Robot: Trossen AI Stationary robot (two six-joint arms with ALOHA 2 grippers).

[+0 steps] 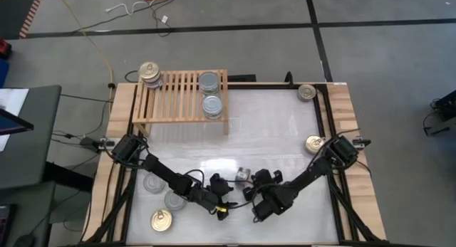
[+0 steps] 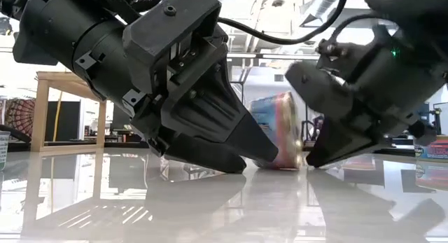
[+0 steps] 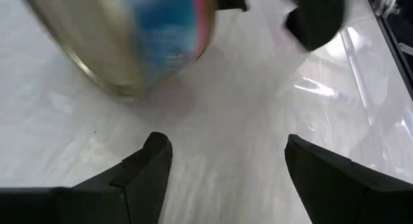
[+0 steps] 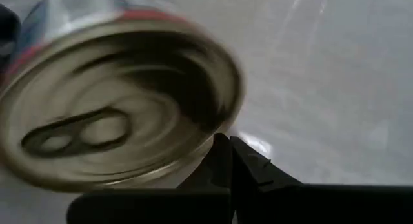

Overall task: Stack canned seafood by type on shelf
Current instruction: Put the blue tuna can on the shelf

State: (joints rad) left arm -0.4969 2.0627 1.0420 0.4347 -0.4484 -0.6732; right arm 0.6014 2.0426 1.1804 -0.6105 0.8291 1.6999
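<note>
A blue-and-red labelled tin (image 1: 243,176) with a gold pull-tab top stands tipped on its edge on the white table, between my two grippers (image 2: 280,127). My left gripper (image 3: 226,146) is open and low over the table (image 1: 225,193), with the tin (image 3: 148,37) ahead and off to one side. My right gripper (image 4: 229,150) is shut at the tin's other side (image 2: 313,159). The light-wood shelf (image 1: 182,97) at the far left carries a stack of gold-topped tins (image 1: 149,72) on its left end and two silver-topped tins (image 1: 211,94) at its right end. My right gripper's shut fingertips (image 4: 222,143) lie low against the rim of the tin's gold pull-tab top (image 4: 213,130), coming slanted down from the table's right. The tin stands tilted on its edge on the table (image 2: 283,162). The picture is blurred there.
Loose tins lie on the table: two silver-topped (image 1: 153,183) (image 1: 174,199) and one gold-topped (image 1: 162,220) near the left arm, and two gold-topped (image 1: 307,92) (image 1: 314,143) along the right edge. The table's middle, in front of the shelf, holds nothing else.
</note>
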